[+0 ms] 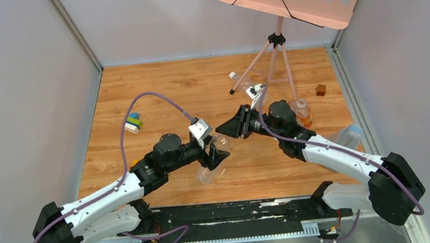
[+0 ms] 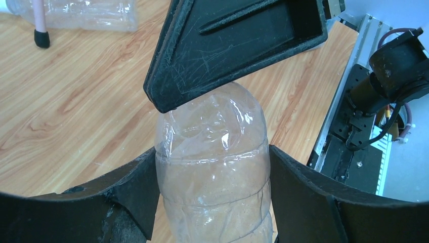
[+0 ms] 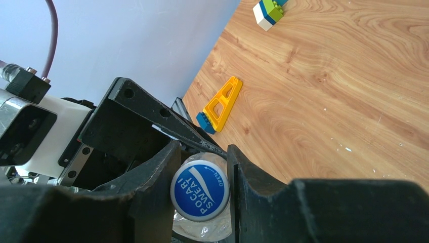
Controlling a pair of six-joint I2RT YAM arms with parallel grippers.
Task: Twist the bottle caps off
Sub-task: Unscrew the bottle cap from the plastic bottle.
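Blue cap (image 3: 199, 190) clamped in right jaws; bottle (image 2: 212, 167) between left jaws, grip unconfirmed.
If held loosely, bottle may be spun with cap.

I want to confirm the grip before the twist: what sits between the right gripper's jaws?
The blue cap sits there, with the jaws of the right gripper pressed against both its sides. The right wrist view shows it.
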